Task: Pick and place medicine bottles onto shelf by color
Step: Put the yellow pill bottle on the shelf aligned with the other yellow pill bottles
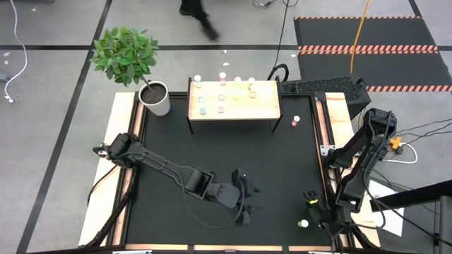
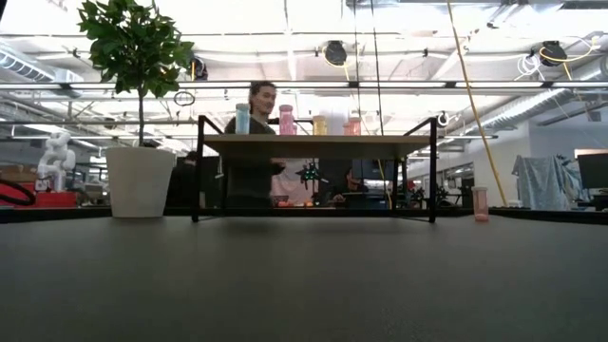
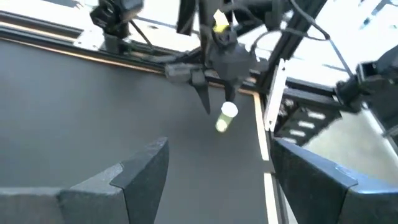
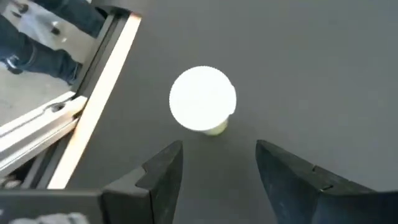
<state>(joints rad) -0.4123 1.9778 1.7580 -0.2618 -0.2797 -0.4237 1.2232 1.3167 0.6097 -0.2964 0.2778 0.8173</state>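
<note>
Right gripper poised straight above a pale green bottle, fingers apart, nothing held yet.

Nearest, at the lower right of the high view, the right gripper [image 1: 311,206] hangs over a pale green bottle [image 4: 203,101] standing upright on the black mat [image 1: 282,169] close to the table's edge rail; its fingers are spread with the white cap just ahead of them, which looks like lining up for a pick. At lower centre the left gripper [image 1: 246,200] waits low over the mat, jaws wide and empty, turned toward the other arm as if keeping clear. Farther off, a pink bottle [image 1: 294,123] stands alone right of the shelf [image 1: 265,106]. On the shelf, bottles already sit in columns, apparently by colour. Left of it stands a plant pot [image 1: 156,97], and beyond it a person [image 2: 253,142].
</note>
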